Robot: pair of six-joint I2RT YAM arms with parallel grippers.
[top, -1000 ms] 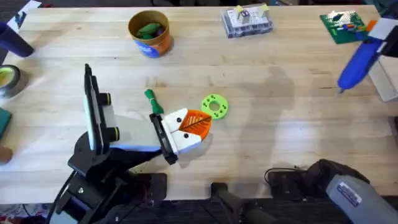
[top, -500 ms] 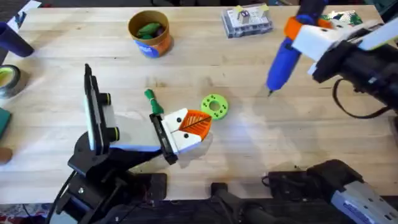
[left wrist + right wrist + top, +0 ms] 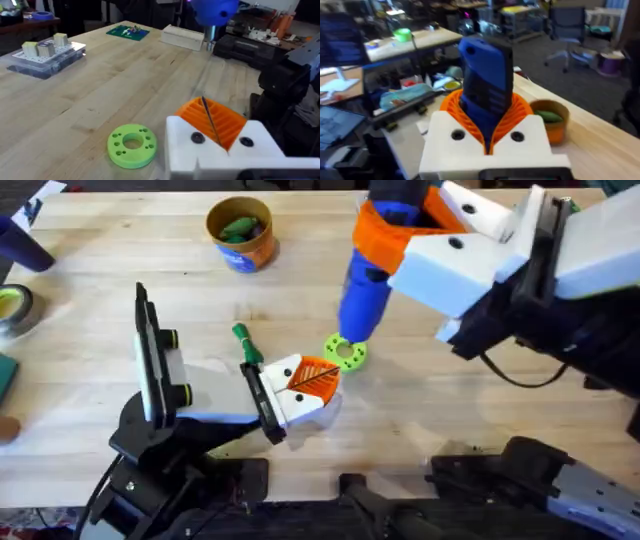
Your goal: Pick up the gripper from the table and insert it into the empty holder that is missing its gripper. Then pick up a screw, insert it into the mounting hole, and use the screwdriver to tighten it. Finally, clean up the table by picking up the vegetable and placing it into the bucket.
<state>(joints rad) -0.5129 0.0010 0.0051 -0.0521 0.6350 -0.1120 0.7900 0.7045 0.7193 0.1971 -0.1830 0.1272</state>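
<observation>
Blue pen-shaped screwdriver, upright, above lime-green disc

A pale wooden tabletop carrying a scatter of small items.

The orange bucket stands near the far edge with a green piece inside it. Toward the near side, the robot's left gripper is held above the table, with the vegetable just behind it and a lime-green disc with holes beside it. A clear parts box rests at the far edge, a roll of tape at the left edge, and a green circuit board and a pale block lie farther off.
</observation>
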